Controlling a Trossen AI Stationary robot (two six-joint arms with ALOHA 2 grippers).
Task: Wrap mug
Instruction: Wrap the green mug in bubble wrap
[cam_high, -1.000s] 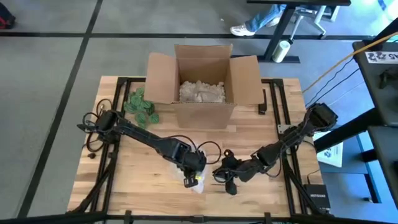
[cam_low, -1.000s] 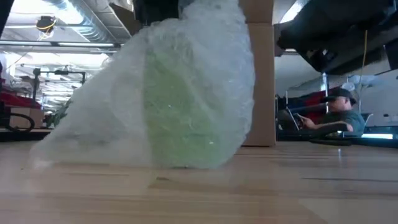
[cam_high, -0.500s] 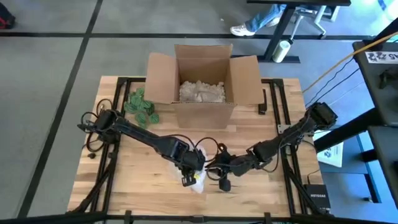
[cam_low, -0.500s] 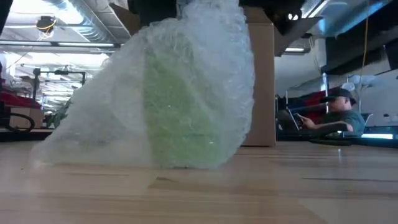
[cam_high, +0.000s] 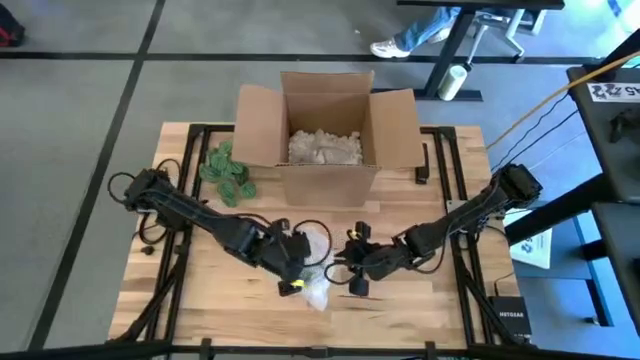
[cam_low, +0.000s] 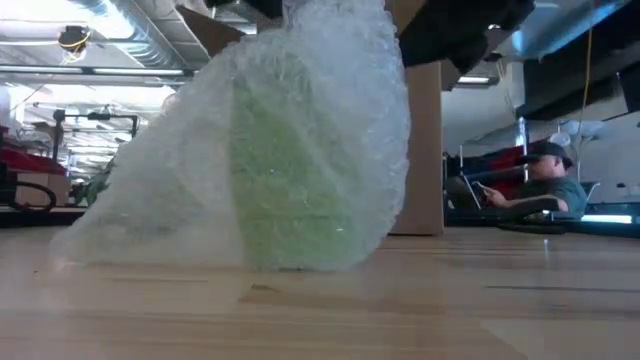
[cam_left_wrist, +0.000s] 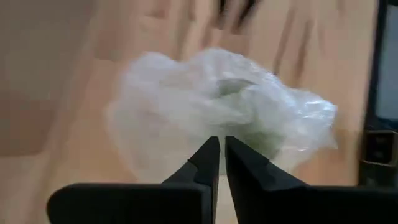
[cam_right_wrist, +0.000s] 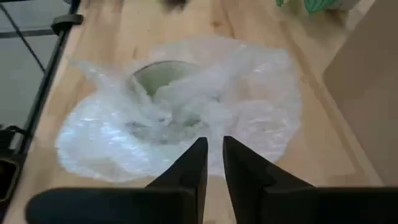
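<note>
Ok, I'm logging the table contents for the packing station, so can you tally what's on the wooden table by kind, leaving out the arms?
Green mugs wrapped in clear bubble wrap: 1
Open brown cardboard boxes holding pale packing filler: 1
Clusters of green leafy plastic pieces: 1
Black boxes with white lettering: 1
Small black objects right of the cardboard box: 1
Total: at least 5

Readable text is scarce. A black box (cam_high: 509, 318) at the surface's lower-right corner in the high view carries white lettering that looks like "NETGEAR". A white sign (cam_high: 611, 91) at the right edge shows dark digits, too small to read. Nothing legible in the low or wrist views.
</note>
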